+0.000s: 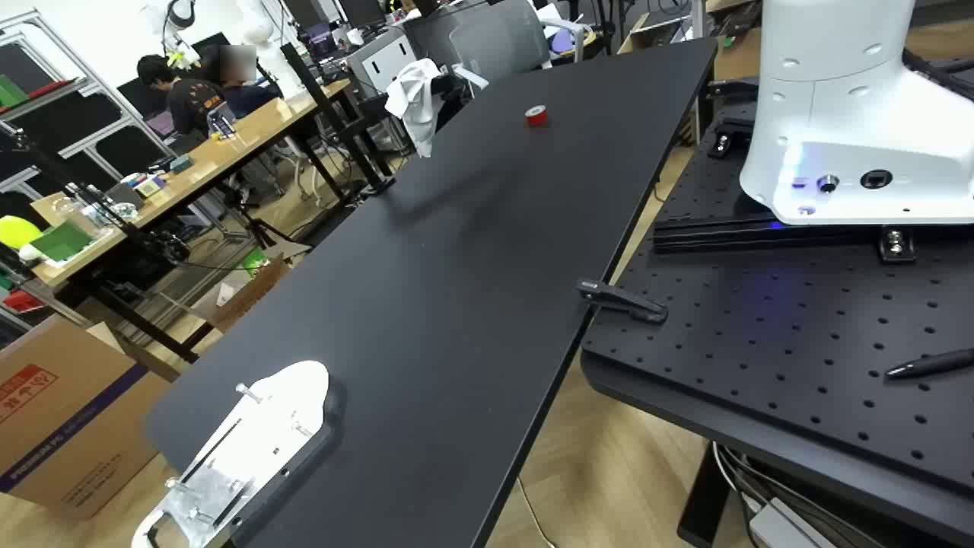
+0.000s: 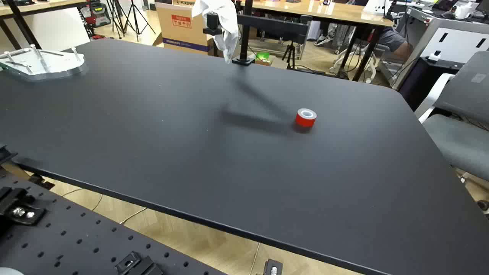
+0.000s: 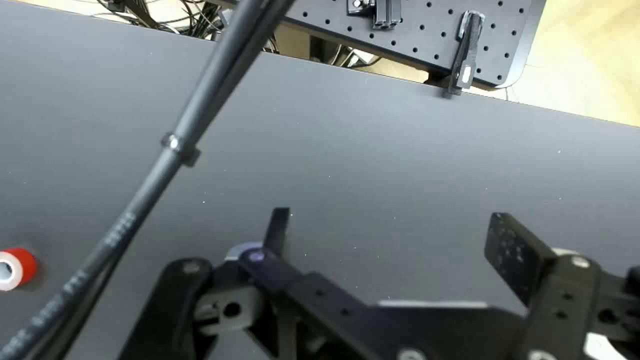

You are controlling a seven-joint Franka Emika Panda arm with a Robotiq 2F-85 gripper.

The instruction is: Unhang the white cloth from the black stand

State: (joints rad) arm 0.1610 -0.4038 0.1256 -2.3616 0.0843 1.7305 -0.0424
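Observation:
The white cloth hangs at the far edge of the black table, and it also shows in an exterior view. It drapes over the end of a horizontal arm of the black stand. The stand's upright also shows in an exterior view. My gripper is open and empty in the wrist view, with the table surface beyond its fingers. The gripper is outside both exterior views. The cloth and stand do not show in the wrist view.
A red tape roll lies on the black table. A white plate with metal posts lies at one end. A clamp sits at the table edge. A dark cable crosses the wrist view.

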